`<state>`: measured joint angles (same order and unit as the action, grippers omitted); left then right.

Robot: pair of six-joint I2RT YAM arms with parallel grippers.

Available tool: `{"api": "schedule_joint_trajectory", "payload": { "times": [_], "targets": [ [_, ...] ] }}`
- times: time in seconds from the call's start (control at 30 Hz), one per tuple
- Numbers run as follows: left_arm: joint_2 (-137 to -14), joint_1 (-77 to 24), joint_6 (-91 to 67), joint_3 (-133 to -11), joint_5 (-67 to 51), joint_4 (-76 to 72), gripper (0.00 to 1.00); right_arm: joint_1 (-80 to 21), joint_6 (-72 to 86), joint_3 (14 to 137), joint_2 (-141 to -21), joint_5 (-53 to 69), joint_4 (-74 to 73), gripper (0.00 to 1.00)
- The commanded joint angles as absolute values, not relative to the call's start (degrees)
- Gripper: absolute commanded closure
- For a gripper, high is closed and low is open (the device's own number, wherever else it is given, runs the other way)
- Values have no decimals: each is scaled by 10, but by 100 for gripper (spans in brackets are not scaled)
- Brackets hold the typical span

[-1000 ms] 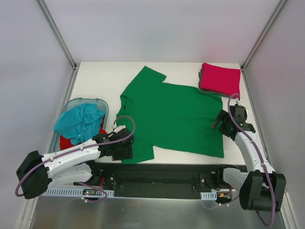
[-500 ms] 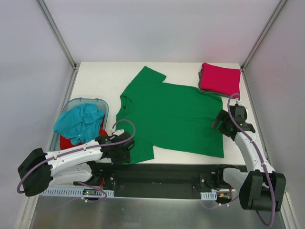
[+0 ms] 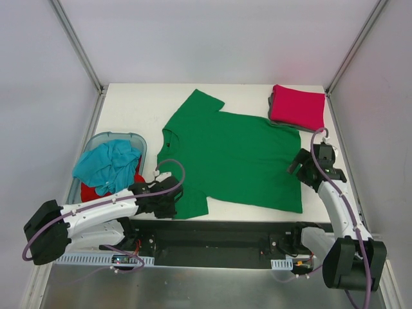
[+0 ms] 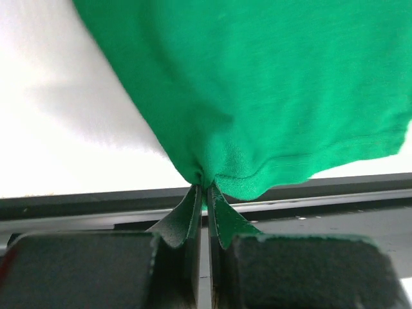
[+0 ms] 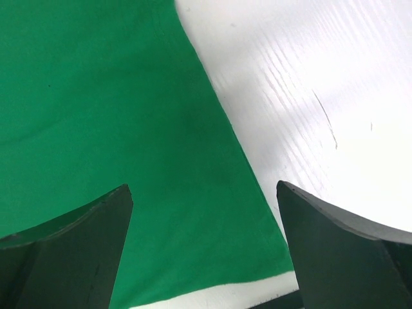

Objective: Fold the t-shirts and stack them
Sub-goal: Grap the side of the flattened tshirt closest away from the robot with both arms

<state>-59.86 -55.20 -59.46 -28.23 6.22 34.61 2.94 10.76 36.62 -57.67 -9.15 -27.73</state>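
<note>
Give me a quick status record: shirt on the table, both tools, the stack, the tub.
spread shirt: bright green cloth t-shirt, flat on white table
left tool: shut on its near sleeve edge
right tool: open, over its right hem
stack: folded crimson-pink t-shirt, far right corner
tub: translucent pale-blue plastic tub, teal t-shirt over red t-shirt
</note>
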Motion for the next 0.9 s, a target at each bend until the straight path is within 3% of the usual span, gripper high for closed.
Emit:
{"api": "schedule_joint_trajectory", "payload": {
  "times": [0.0,0.33,0.57,0.77,0.87],
  "targets": [
    [-553,-558,-545,-313,69,282,100,39,166,354,-508,-120,-364,4],
    [-537,-551,-503,-333,41,218,100,40,265,260,-310,-73,-453,4],
    [-531,-508,-490,-342,37,194,100,40,322,217,-300,-11,-450,4],
    [-517,-479,-481,-341,33,171,100,40,339,193,-314,-44,-428,1],
    [-518,-473,-473,-345,29,166,100,40,338,182,-316,-49,-399,9]
  ]
}}
